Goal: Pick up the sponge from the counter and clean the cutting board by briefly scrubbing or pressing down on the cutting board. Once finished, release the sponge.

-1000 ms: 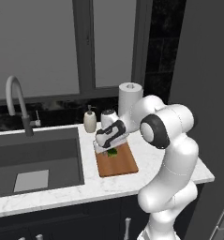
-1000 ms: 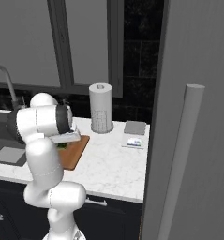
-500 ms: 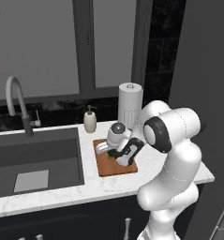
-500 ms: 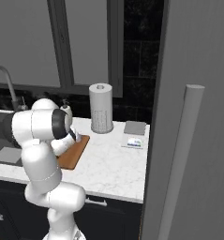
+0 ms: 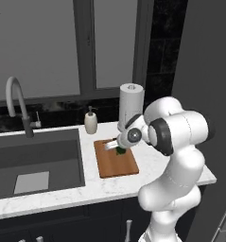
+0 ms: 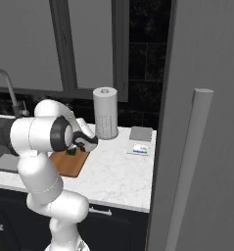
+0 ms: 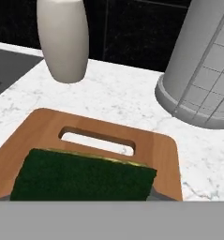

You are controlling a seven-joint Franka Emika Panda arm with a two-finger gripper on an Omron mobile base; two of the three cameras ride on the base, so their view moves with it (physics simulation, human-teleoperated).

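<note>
Green-topped, the sponge (image 7: 83,180) sits in your tool (image 5: 118,147), whose fingers pinch it from either side. You see it low over the far end of the board (image 5: 116,163), just short of the slot handle (image 7: 97,139); whether it presses on the wood or hangs just above is hard to tell from these angles. The board lies flat on the marble bench (image 5: 147,177), between the sink (image 5: 36,160) and the arm. Beyond the handle end stand a soap bottle (image 5: 91,121) and a paper towel roll (image 5: 130,108), both apart from the board. From the right, the sponge (image 6: 72,151) peeks out behind the wrist.
</note>
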